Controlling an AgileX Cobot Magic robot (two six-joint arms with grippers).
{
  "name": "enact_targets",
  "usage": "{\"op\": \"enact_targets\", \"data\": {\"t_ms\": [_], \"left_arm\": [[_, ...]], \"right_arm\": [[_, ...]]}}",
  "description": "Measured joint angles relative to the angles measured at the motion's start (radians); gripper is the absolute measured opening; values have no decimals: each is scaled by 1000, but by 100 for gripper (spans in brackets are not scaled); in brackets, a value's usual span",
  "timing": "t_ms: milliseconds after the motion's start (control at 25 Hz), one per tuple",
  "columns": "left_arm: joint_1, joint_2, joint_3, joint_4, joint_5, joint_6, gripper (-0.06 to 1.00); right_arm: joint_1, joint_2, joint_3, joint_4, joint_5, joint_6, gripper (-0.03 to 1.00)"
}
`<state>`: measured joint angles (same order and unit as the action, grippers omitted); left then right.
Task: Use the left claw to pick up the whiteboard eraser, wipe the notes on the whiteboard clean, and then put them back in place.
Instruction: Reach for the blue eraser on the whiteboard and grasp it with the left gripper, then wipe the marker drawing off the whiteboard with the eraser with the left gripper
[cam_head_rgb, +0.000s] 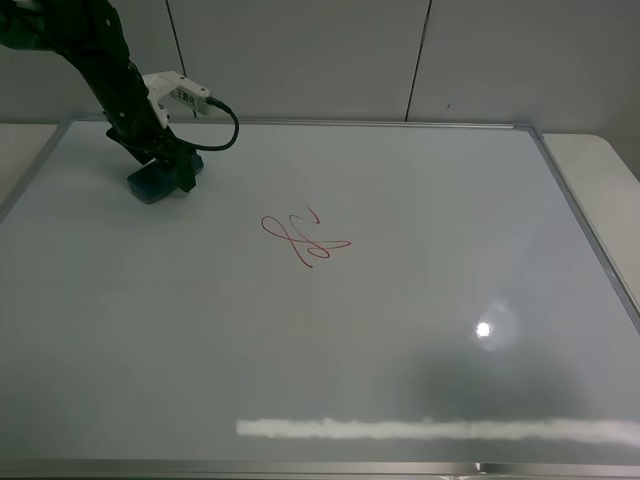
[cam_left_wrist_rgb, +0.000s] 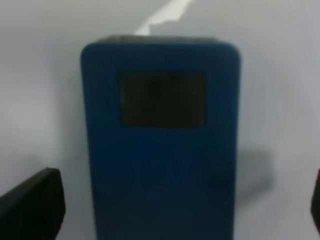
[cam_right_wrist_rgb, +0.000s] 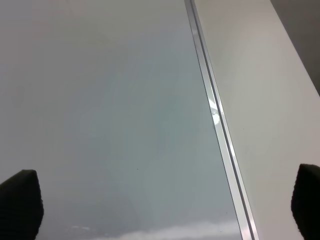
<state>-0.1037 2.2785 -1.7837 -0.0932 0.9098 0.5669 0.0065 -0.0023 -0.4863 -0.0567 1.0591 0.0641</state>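
Found the left pincer (cam_head_rgb: 166, 176) down at the whiteboard (cam_head_rgb: 420, 330), straddling the whiteboard eraser (cam_head_rgb: 150, 188). Saw its 2 fingers (cam_left_wrist_rgb: 30, 205) spread apart in the left wrist view, 1 on each long side of the teal block, with a strip of bare board showing between each finger and the block. Judged it open, then, and not yet clamped.

Placed the eraser directly under and between those fingers, lying flat, with a dark patch on top facing up. Read the straddle as the set-up for a squeeze across the narrow width, the easiest span to grip and the one leaving the underside free to press on the board.

Spotted the notes (cam_head_rgb: 305, 238), a red looping scribble, well apart from the left pincer, off toward the board's middle and untouched. Guessed the step in hand as the pick-up, with all wiping to come. Expected trouble mainly from a shallow or skewed squeeze on the smooth sides, letting the block twist during the drag.

Noted a white labelled box (cam_head_rgb: 178, 92) and a looping black cable (cam_head_rgb: 230, 125) riding on the arm just behind the left pincer.

Found the right pincer (cam_right_wrist_rgb: 165, 210) spread wide too, with nothing between its fingers, hanging over the board's silver frame and the counter (cam_right_wrist_rgb: 260, 100) beside it, presumably parked out of the way.
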Motion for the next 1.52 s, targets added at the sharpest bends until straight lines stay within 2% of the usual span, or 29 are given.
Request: {"op": "enact_targets", "data": {"t_ms": [880,960,1080,1400,1520], "left_arm": [[0,26,0,8,0,-1,99],[0,26,0,8,0,-2,89],[0,26,0,8,2,-7,54],[0,26,-2,10,45,-33,55],[-2,21,-2,14,55,-72,55]], "right_arm": [[0,0,0,0,0,0,99],[0,0,0,0,0,0,99],[0,0,0,0,0,0,99],[0,0,0,0,0,0,99],[0,0,0,0,0,0,99]]}}
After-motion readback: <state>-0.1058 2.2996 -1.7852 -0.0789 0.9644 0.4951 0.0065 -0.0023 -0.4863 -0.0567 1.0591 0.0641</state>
